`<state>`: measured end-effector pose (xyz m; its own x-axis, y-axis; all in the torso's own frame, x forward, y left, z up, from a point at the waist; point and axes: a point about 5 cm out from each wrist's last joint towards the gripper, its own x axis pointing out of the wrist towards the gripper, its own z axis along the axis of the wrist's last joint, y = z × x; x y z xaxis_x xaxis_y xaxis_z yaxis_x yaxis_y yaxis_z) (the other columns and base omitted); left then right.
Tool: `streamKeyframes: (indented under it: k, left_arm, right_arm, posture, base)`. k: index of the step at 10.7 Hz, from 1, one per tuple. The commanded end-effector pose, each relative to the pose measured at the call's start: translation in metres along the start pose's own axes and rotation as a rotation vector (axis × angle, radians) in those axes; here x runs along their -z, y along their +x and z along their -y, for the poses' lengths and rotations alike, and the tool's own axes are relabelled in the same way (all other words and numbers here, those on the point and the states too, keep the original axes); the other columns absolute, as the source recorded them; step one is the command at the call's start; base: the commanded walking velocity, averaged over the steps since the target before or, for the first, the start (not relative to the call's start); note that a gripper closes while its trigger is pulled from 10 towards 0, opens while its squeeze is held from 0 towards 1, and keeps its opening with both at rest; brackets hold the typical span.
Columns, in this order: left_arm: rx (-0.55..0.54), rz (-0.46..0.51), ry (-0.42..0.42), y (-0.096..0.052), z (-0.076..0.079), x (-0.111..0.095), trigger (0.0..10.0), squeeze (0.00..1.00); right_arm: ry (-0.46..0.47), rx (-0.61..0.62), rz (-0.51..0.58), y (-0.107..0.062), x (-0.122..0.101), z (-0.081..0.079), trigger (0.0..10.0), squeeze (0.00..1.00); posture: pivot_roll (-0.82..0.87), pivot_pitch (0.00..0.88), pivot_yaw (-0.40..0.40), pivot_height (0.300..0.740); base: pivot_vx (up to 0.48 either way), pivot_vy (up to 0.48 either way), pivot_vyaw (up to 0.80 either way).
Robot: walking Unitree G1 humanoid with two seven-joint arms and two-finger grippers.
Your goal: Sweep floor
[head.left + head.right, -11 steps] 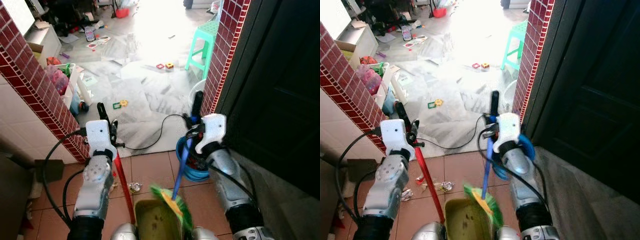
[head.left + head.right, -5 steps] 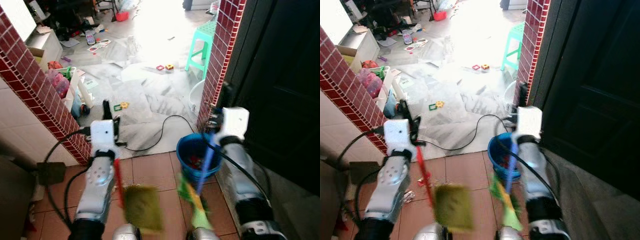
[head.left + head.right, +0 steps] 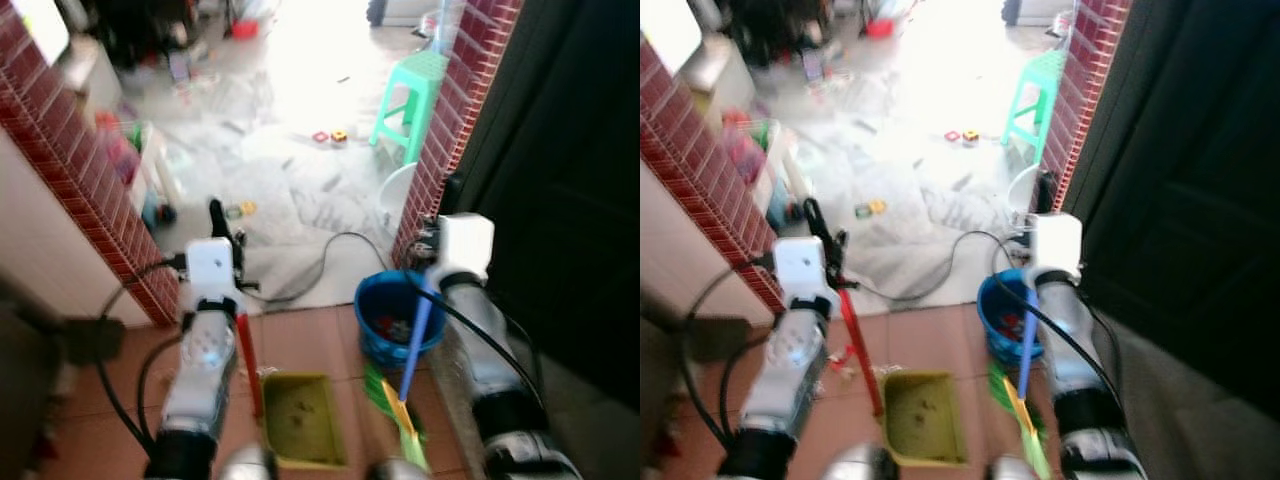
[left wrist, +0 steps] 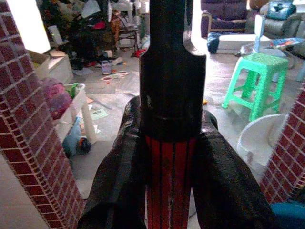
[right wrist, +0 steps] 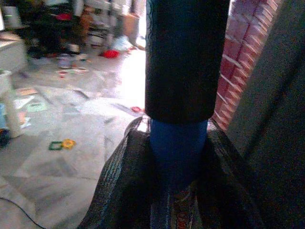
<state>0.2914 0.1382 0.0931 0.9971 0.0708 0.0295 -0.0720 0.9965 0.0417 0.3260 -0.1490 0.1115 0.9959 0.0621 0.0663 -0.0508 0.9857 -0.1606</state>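
My left gripper (image 3: 215, 218) is shut on the red handle (image 3: 246, 360) of a yellow-green dustpan (image 3: 298, 420), whose pan lies low over the terracotta tiles between my arms. The left wrist view shows the red shaft (image 4: 170, 181) and its black cap clamped between the fingers (image 4: 119, 176). My right gripper (image 3: 452, 192) is shut on the blue broom handle (image 3: 416, 335). The green and yellow broom head (image 3: 400, 425) hangs just right of the dustpan. In the right wrist view the blue shaft (image 5: 177, 148) sits under a black grip. Small litter (image 3: 843, 360) lies left of the dustpan handle.
A blue bucket (image 3: 385, 318) stands by the right brick pillar (image 3: 460, 100). Another brick wall (image 3: 75, 170) is on my left and a dark door (image 3: 580, 180) on my right. A black cable (image 3: 320, 262), toys and a green stool (image 3: 412, 85) are on the grey floor beyond.
The dustpan still hangs low between my arms. The broom, first over the pan, has moved right beside the bucket with my right arm. The view has shifted slightly.
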Motion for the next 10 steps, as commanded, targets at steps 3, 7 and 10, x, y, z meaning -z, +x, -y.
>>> streamKeyframes:
  k: [3, 7, 10]
  left_arm:
    - [-0.003, 0.118, 0.028, 0.012, -0.004, -0.025, 10.0, 0.0]
    - [-0.02, 0.097, -0.021, -0.004, -0.017, -0.017, 10.0, 0.0]
    - [0.008, 0.104, 0.006, -0.011, -0.018, -0.013, 10.0, 0.0]
  right_arm:
    - [-0.035, -0.045, 0.053, 0.014, -0.018, -0.001, 10.0, 0.0]
    - [0.014, -0.019, 0.089, 0.002, -0.016, 0.003, 10.0, 0.0]
    - [0.03, 0.02, 0.083, -0.001, -0.009, 0.007, 10.0, 0.0]
  posture:
    - [-0.08, 0.0, -0.016, 0.74]
    - [-0.09, 0.0, 0.044, 0.74]
    - [-0.08, 0.0, 0.061, 0.74]
  base:
    - [0.0, 0.0, 0.0]
    - [0.0, 0.0, 0.0]
    - [0.0, 0.0, 0.0]
